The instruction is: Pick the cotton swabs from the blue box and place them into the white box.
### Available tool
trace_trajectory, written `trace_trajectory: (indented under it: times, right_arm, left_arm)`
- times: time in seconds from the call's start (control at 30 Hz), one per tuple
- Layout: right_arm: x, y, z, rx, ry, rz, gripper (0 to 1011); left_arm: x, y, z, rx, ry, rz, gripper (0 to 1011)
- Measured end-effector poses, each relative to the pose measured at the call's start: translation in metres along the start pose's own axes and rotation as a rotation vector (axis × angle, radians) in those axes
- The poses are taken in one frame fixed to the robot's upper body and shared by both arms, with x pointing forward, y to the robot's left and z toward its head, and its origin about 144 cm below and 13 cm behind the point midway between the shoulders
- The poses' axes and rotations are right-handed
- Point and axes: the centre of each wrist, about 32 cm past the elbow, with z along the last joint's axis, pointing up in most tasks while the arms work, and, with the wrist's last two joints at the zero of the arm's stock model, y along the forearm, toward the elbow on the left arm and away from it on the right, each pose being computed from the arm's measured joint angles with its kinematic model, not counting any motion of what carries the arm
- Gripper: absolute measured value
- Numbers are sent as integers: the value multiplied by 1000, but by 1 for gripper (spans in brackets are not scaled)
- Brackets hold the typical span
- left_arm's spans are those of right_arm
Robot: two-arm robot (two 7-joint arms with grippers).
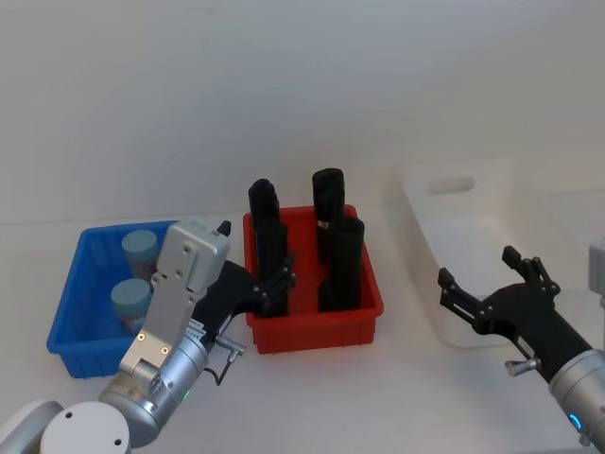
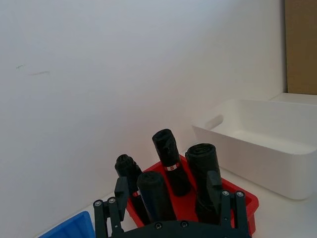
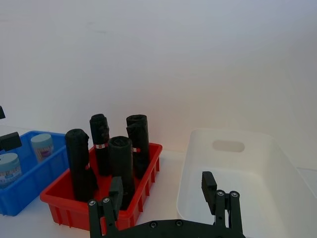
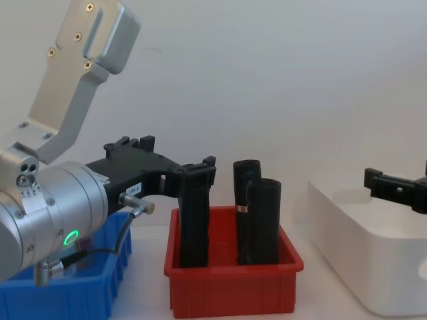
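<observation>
The red bin (image 1: 317,326) stood in the middle of the white table (image 1: 331,397), and four tall black cylinders (image 1: 328,194) stood upright inside it, two in front and two behind. Just beside the red bin, on its left side, lay the blue box (image 1: 68,317). The cotton swabs (image 1: 130,301) were inside it: two jars with pale blue lids, both upright, one behind the other (the left arm covered the part of this box nearest to the red bin, so I could not tell what lay there). On the right side of the red bin, near it but with a gap between, stood the white box (image 1: 473,241), which was larger than the red bin. The left gripper (image 1: 282,282) was at the front left corner of the red bin, raised to about the height of the cylinder tops. Its fingers (image 2: 121,191) were spread apart and it held nothing. One fingertip was very close to the front left cylinder, but I could not tell whether it touched it. The right gripper (image 1: 477,267) was to the right of the red bin, just in front of the white box and above its rim. Its fingers (image 3: 208,183) were also spread wide and held nothing.
</observation>
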Motion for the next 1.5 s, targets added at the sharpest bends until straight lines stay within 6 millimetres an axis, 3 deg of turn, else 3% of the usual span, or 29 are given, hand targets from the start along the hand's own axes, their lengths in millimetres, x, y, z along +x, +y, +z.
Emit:
trace_trajectory:
  times: [1.5]
  right_arm:
    - [0,0,0,0,0,0,1002]
  left_arm:
    - [0,0,0,0,0,0,1003]
